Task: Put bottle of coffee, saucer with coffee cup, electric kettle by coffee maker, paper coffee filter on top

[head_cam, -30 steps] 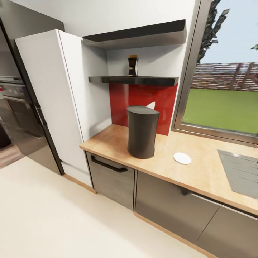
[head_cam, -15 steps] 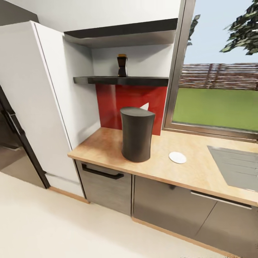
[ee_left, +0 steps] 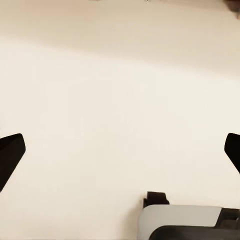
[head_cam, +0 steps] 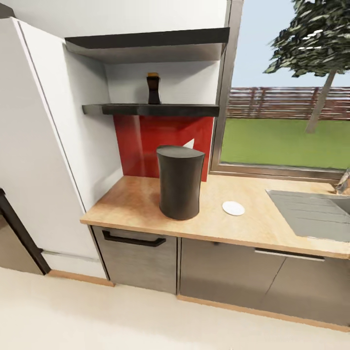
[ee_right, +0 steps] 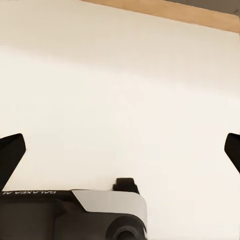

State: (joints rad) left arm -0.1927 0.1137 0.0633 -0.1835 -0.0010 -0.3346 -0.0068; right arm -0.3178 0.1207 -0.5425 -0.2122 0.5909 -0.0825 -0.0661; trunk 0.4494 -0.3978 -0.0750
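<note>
The coffee maker (head_cam: 180, 182), a dark tapered cylinder, stands on the wooden countertop (head_cam: 131, 204). High behind it, the dark bottle of coffee (head_cam: 153, 89) stands on the black shelf (head_cam: 146, 110). A small white saucer (head_cam: 234, 208) lies flat on the counter to the right of the coffee maker. A white triangular tip (head_cam: 189, 144), perhaps the paper filter, peeks out behind the coffee maker against the red backsplash. My left gripper (ee_left: 120, 155) is open over pale floor, holding nothing. My right gripper (ee_right: 120, 152) is open too, above the floor near a wooden plinth (ee_right: 165, 10).
A tall white cabinet (head_cam: 43, 146) rises at the counter's left end, with a dark appliance (head_cam: 14, 233) beyond it. A grey sink (head_cam: 311, 214) is set into the counter at the right, under a large window (head_cam: 287, 126). Grey drawer fronts (head_cam: 136, 257) sit below the counter.
The whole head view has swung right and squared up to the counter, so the fridge has slid out at the left and more window shows. The objects themselves have not moved.
</note>
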